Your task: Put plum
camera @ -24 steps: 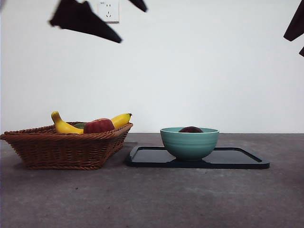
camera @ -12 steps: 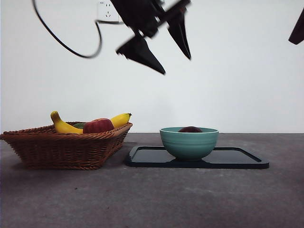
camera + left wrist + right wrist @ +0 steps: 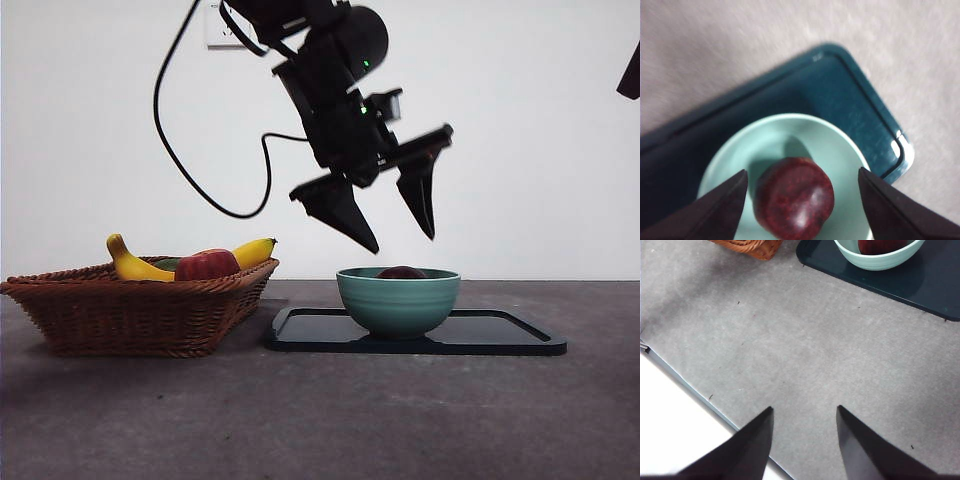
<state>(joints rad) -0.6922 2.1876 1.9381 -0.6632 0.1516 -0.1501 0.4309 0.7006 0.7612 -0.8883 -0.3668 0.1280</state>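
Observation:
The plum, dark maroon and glossy, lies inside the green bowl on the dark tray; in the front view only the plum's top shows over the rim. My left gripper hangs open just above the bowl, its jaws spread wide to either side of the plum and not touching it. In the left wrist view the left gripper frames the fruit from above. My right gripper is open over bare table, with the bowl and plum far ahead of it.
A wicker basket stands left of the tray and holds a yellow banana, a red apple and something green. The left arm's cable loops above the basket. A table edge runs near the right gripper.
The left arm has swung in from the upper left and come down over the bowl, jaws open throughout. The plum, bowl and basket have not moved.

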